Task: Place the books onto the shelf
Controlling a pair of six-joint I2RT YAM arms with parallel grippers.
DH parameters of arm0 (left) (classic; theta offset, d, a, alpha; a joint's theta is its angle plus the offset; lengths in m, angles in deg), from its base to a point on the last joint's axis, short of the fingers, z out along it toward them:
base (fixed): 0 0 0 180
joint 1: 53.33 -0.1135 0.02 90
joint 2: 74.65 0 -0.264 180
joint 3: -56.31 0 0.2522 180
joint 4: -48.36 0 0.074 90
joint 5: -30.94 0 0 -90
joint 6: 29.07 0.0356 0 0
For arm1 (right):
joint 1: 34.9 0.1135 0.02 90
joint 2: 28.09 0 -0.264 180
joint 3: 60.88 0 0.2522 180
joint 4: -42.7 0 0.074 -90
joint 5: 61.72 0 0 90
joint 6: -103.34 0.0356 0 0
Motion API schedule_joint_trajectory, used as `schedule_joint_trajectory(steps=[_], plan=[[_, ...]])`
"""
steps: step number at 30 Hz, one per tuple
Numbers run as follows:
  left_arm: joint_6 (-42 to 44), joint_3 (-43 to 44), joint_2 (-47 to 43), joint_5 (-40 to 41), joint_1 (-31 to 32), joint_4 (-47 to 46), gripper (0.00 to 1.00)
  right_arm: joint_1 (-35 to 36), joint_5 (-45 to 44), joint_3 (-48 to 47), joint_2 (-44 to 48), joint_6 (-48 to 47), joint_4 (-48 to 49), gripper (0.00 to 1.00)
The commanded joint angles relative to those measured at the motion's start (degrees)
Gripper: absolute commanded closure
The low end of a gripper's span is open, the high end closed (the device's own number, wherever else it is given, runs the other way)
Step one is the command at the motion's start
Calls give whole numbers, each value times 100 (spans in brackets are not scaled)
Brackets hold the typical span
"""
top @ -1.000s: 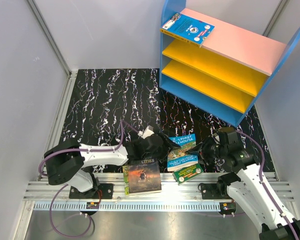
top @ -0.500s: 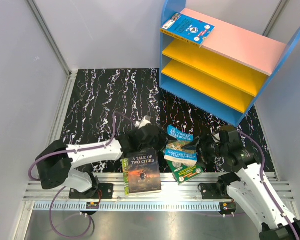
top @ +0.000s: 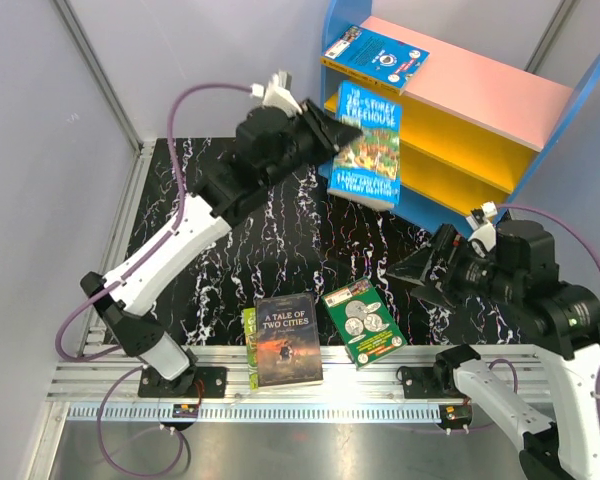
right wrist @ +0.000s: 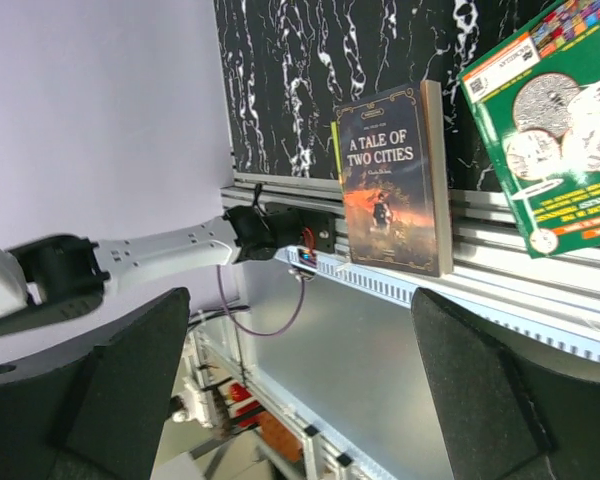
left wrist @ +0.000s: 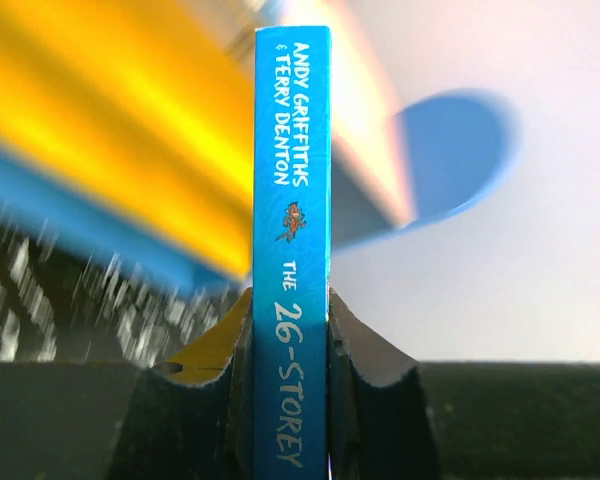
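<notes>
My left gripper (top: 332,124) is raised in front of the shelf (top: 480,88) and shut on the blue "26-Storey Treehouse" book (top: 369,146), which hangs cover-out before the yellow boards. In the left wrist view its spine (left wrist: 291,180) stands upright, pinched between the fingers of that gripper (left wrist: 291,335). "A Tale of Two Cities" (top: 287,340) lies at the near edge on a lime-green book (top: 249,350). The green coin book (top: 364,322) lies beside it. My right gripper (top: 412,272) hovers open and empty to the right of them; in the right wrist view it (right wrist: 300,350) looks down past both books (right wrist: 392,180) (right wrist: 560,125).
Another blue book (top: 375,56) lies on the left end of the shelf's pink top. Grey walls close in on the left, back and right. A metal rail (top: 330,385) with the arm bases runs along the near edge of the black marbled table (top: 230,210).
The left arm has swung up from the table to the shelf front, carrying the blue book. The right gripper has opened wide and drawn back up to the right.
</notes>
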Motion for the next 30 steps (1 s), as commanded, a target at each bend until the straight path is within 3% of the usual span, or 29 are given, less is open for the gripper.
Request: schedule_joint_trajectory(steps=[1, 5, 8, 9, 12, 16, 19, 30], plan=[[706, 822, 357, -770, -134, -1458, 100, 30, -310, -345, 61, -611, -1004, 0], [435, 2488, 1280, -1036, -240, -2162, 100, 30, -371, -397, 80, -884, -1242, 0], [-92, 3046, 2045, -633, -284, -2908, 100, 30, -617, -827, -166, -1218, -1567, 0], [-363, 3030, 2160, -484, -275, -3537, 100, 30, -705, -994, -202, -1341, -1672, 0], [-471, 3046, 2573, 754, -152, -4481, 100, 30, -872, -1266, -316, -1543, -1830, 0], [-621, 3564, 3223, 2232, -117, -4913, 100, 30, -1109, -1645, -510, -1719, -2033, 0], [-445, 4274, 3777, 2979, -99, -4784, 100, 30, -1294, -1917, -641, -1781, -2095, 0], [65, 4146, 3655, 4228, -187, -4283, 100, 30, -1804, -2103, -1108, -1703, -1797, 0]])
